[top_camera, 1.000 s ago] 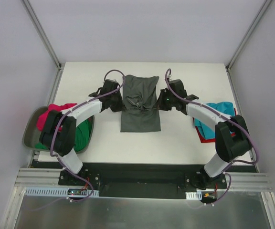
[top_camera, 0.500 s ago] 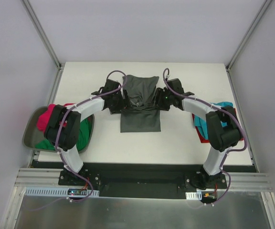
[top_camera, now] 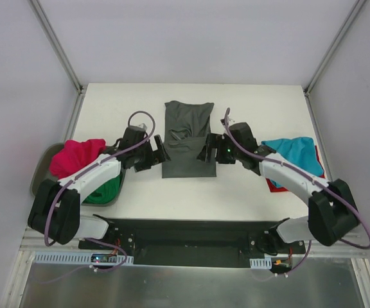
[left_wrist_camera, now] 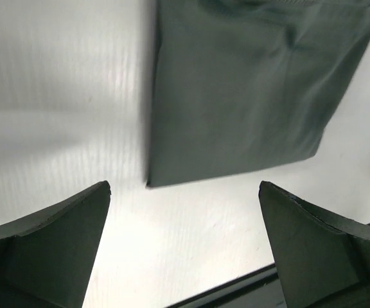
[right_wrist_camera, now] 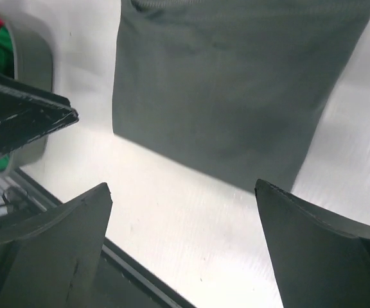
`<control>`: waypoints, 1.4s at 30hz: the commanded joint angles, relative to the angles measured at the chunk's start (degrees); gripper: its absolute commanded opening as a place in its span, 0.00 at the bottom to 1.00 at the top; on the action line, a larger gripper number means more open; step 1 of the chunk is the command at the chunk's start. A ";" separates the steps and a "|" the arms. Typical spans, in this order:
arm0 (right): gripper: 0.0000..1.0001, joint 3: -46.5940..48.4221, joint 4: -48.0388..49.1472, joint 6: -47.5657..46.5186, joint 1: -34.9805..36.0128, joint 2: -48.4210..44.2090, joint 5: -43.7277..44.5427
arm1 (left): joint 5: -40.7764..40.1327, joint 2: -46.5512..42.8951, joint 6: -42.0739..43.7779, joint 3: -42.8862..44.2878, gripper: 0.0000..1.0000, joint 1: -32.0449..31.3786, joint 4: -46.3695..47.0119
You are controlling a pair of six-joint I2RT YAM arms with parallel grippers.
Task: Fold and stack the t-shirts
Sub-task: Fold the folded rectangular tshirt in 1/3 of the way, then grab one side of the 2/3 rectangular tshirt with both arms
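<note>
The dark grey t-shirt [top_camera: 188,138] lies folded into a narrow rectangle in the middle of the table; it also fills the top of the left wrist view [left_wrist_camera: 236,96] and the right wrist view [right_wrist_camera: 236,83]. My left gripper [top_camera: 161,154] [left_wrist_camera: 185,186] is open just off the shirt's near left corner, holding nothing. At the near right corner my right gripper [top_camera: 203,151] [right_wrist_camera: 182,187] is open too and holds nothing. A teal t-shirt [top_camera: 294,151] rests on a red t-shirt [top_camera: 276,186] at the right. Magenta [top_camera: 76,157] and green [top_camera: 108,189] t-shirts sit at the left.
A grey-green tray [top_camera: 40,186] at the table's left edge holds the magenta and green shirts; its rim [right_wrist_camera: 34,58] shows in the right wrist view. The table's near edge and a black rail [top_camera: 185,228] run just below both grippers.
Both grippers opened and let go of the dark grey shirt, then drew back toward the near edge. The shirt now lies flat.
</note>
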 commanded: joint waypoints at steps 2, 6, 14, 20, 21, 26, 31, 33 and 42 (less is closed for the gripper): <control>0.96 -13.08 7.27 2.92 1.24 -13.06 4.39 | 1.62 -5.43 -2.30 -8.41 0.99 -0.97 -0.54; 0.96 -21.44 11.25 6.88 0.80 -19.94 7.56 | 1.71 -7.37 -4.76 -12.54 0.97 -1.32 2.43; 0.99 -22.78 11.69 9.17 -0.43 -14.59 1.94 | 1.09 -1.76 -5.20 -11.50 0.68 -1.41 5.87; 0.93 -21.02 11.86 10.40 -0.87 -8.44 0.71 | 3.99 3.78 -5.56 -10.18 0.53 -1.50 7.63; 0.92 -21.11 12.21 10.75 -0.79 -7.91 0.79 | 4.34 3.96 -5.82 -10.26 0.52 -1.58 7.63; 0.88 -21.28 12.57 11.46 -0.79 -6.06 1.41 | 3.38 6.07 -5.82 -9.65 0.42 -2.29 8.07; 0.84 -21.46 12.57 12.07 -0.87 -5.44 1.59 | 4.17 8.27 -6.26 -8.95 0.20 -2.90 8.07; 0.82 -21.46 12.57 12.25 -0.87 -5.01 1.58 | 3.47 8.79 -6.09 -8.60 0.13 -3.17 8.07; 0.76 -20.58 12.57 12.42 -0.79 -2.37 2.20 | 0.39 8.71 -5.30 -8.77 0.00 -3.34 8.07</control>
